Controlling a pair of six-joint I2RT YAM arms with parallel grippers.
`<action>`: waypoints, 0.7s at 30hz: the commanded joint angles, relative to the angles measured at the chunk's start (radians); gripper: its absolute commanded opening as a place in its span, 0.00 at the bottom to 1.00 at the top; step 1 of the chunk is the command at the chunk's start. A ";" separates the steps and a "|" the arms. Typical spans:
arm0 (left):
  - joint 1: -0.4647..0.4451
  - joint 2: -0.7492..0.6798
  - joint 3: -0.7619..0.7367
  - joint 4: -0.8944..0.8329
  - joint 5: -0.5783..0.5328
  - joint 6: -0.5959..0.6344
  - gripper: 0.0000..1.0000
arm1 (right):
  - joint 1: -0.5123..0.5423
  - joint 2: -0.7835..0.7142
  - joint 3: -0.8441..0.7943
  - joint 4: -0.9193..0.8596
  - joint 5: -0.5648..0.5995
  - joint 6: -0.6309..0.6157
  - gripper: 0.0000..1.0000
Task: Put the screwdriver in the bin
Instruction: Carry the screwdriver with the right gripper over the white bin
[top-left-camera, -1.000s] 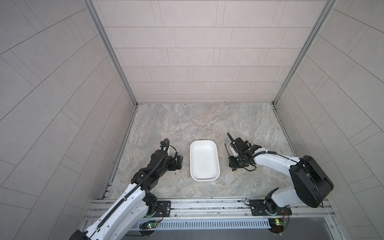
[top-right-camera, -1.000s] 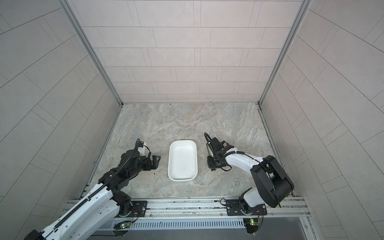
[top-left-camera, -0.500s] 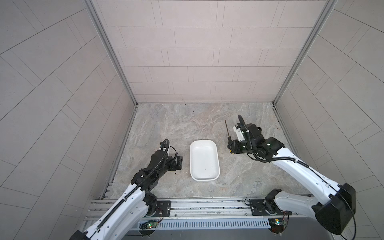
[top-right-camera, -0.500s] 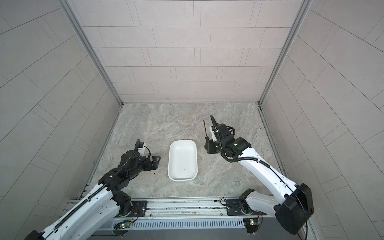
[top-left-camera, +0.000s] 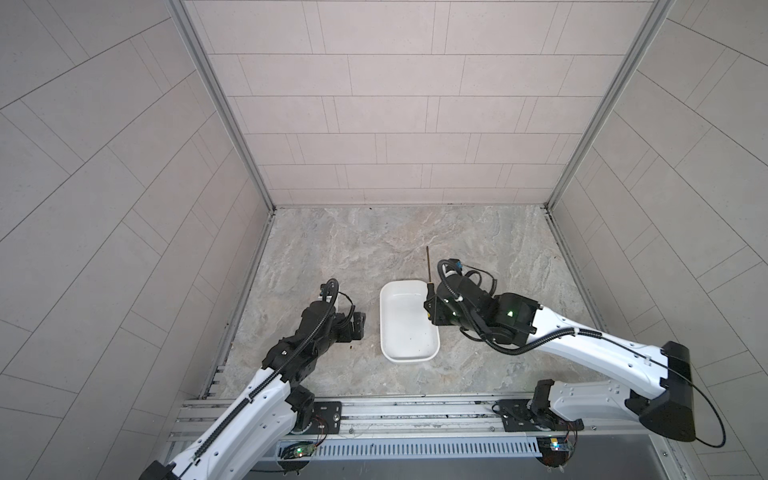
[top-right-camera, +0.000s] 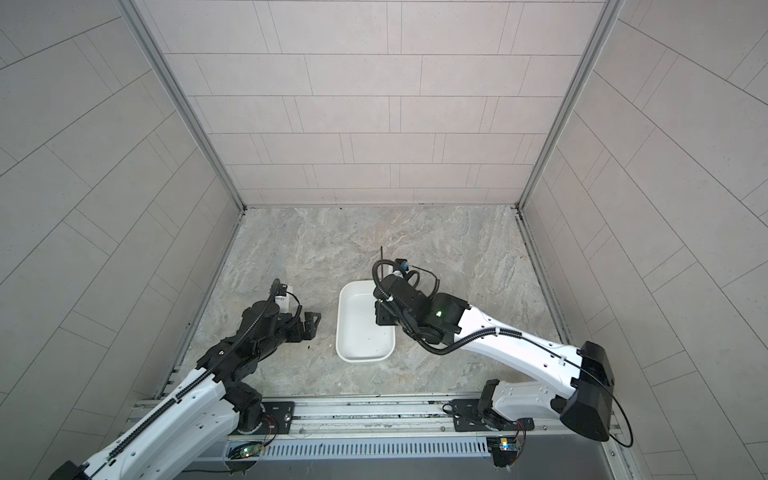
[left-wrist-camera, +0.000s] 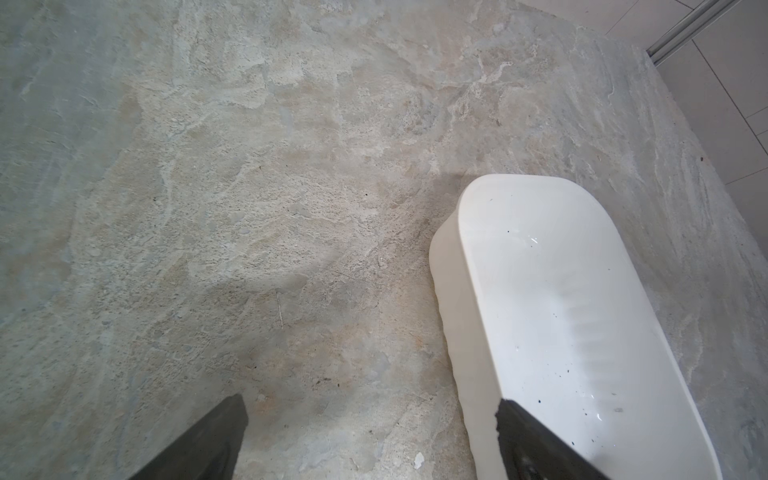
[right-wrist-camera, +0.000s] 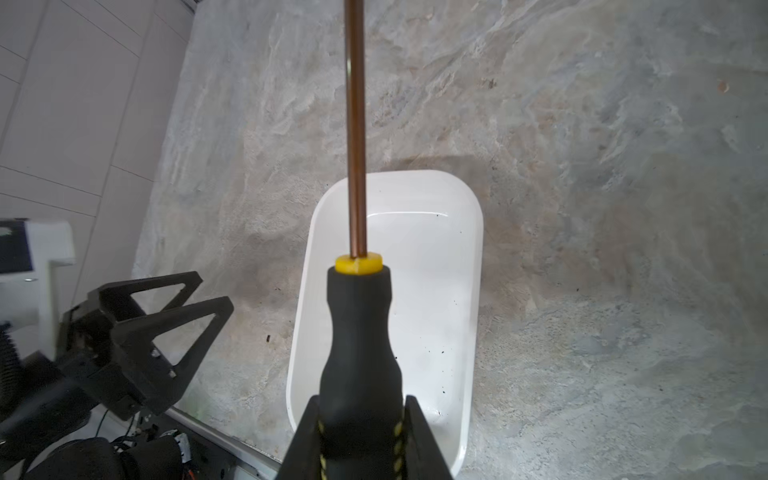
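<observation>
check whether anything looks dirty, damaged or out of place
Only small dark specks scattered inside the bin, odd against its white floor. The screwdriver sits straight in the right claw.

A mottled grey-beige stone-patterned tabletop (top-left-camera: 332, 249) carries a shallow white rectangular plastic bin (top-left-camera: 405, 332) with rounded corners, flat on its base near the middle, long sides running front to back; a tiny dark speck (right-wrist-camera: 268, 338) lies near it
</observation>
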 joint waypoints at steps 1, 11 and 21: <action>-0.005 -0.010 -0.013 0.008 -0.013 0.006 1.00 | 0.029 0.056 0.034 -0.033 0.079 0.097 0.00; -0.005 -0.002 -0.013 0.011 -0.012 0.007 1.00 | 0.065 0.284 0.110 -0.055 -0.031 0.122 0.00; -0.004 -0.001 -0.013 0.012 -0.008 0.007 1.00 | 0.066 0.432 0.131 -0.036 -0.094 0.123 0.00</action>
